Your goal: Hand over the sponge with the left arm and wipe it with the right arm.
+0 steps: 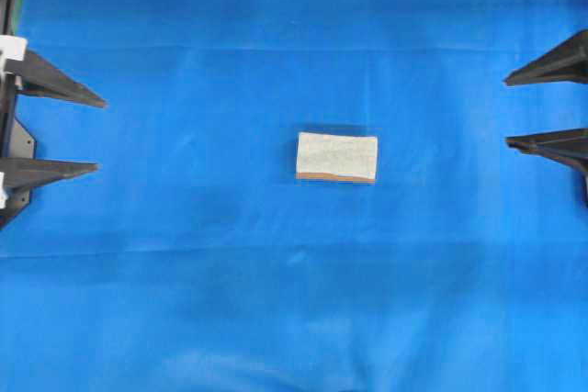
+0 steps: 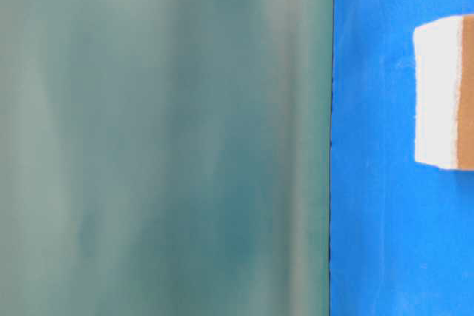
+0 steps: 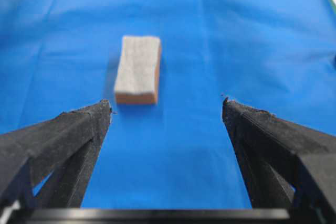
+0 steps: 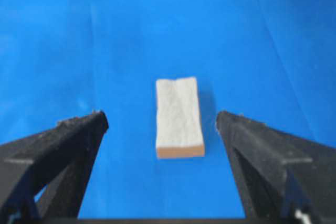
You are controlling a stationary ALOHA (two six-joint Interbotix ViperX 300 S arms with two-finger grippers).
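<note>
Blue cloth (image 1: 184, 254), faintly creased, is covering the whole desk, and the small rectangular sponge (image 1: 336, 157) with a pale speckled top face and a thin tan-brown bottom layer is lying flat near the middle of it, its long side running left to right in the overhead view. At the left edge of that view the left arm's black pointed end effector (image 1: 99, 135) is sitting with its two fingers spread wide, gripping nothing and pointing toward the sponge from well apart. At the right edge the right arm's black end effector (image 1: 505, 110) is mirroring it, fingers likewise parted and empty, also well apart from the sponge. In the left wrist view the sponge (image 3: 137, 70) is lying beyond the spread fingertips (image 3: 102, 109), nearer the left one. In the right wrist view the sponge (image 4: 178, 117) is lying between and just beyond the two fingertips (image 4: 223, 119). The table-level view is showing the sponge (image 2: 443, 92) at its right edge beside a blurred grey-green surface (image 2: 163, 138).
</note>
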